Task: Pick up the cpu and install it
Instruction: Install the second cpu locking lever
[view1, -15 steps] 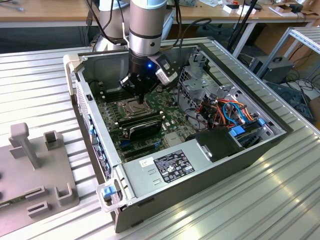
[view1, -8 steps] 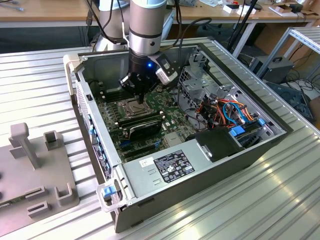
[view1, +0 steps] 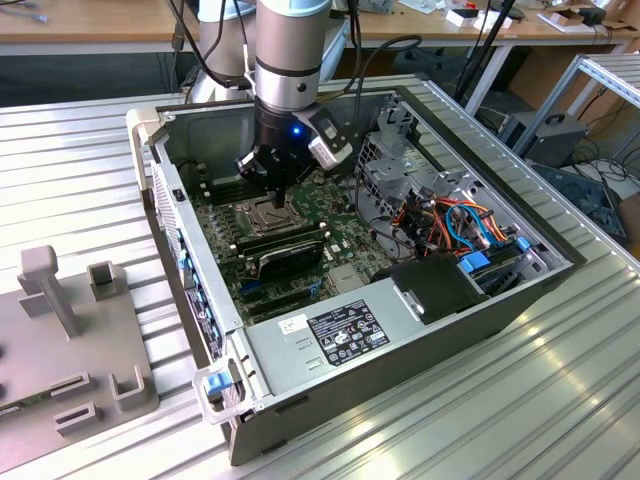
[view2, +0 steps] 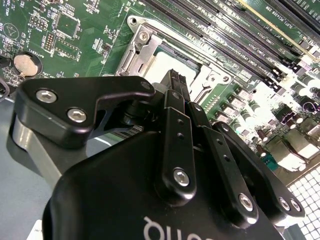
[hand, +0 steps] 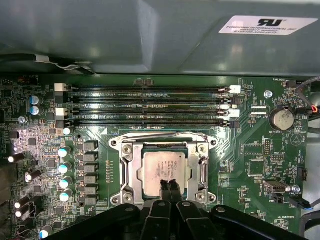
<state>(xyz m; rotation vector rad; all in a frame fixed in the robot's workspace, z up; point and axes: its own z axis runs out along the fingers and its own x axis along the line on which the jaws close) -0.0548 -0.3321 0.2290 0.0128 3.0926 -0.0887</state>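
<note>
From the exterior view's left: the open computer case (view1: 200, 310) wall, then my gripper (view1: 277, 190) low over the green board (view1: 340, 245). In the first wrist view the cpu (hand: 166, 171) lies flat inside the socket frame (hand: 125, 172), so seating looks done, I judge. My fingertips (hand: 169, 189) are pressed together, touching the chip's near edge and holding nothing. The frame walls stand close either side; open room is upward.
</note>
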